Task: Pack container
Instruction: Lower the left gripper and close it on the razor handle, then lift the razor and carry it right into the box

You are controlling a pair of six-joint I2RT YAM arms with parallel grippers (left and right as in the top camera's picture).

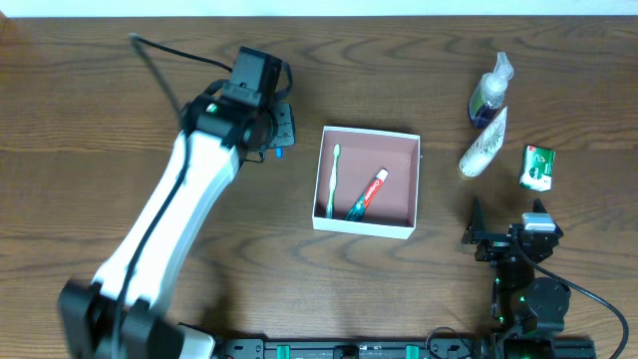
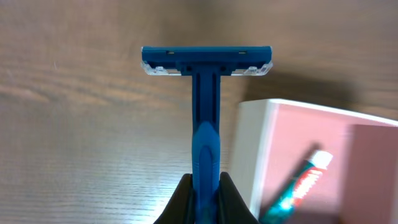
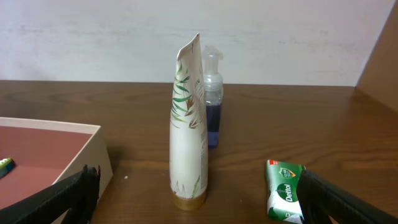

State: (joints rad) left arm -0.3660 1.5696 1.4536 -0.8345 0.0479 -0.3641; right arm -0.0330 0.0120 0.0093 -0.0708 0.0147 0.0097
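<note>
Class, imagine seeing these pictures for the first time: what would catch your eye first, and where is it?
The blue razor, clamped in the left gripper just left of the container, dominates the left wrist view. Next, the container sits in the centre of the overhead view, holding a toothbrush and a toothpaste tube. A tall white tube stands upright to its right.

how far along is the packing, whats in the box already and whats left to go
Done: the toothbrush and toothpaste lie in the container. In hand: the left gripper is shut on the blue razor, beside the container's left wall, not over it. Left: the white tube, pump bottle and green soap pack are on the table, in front of the open right gripper.
</note>
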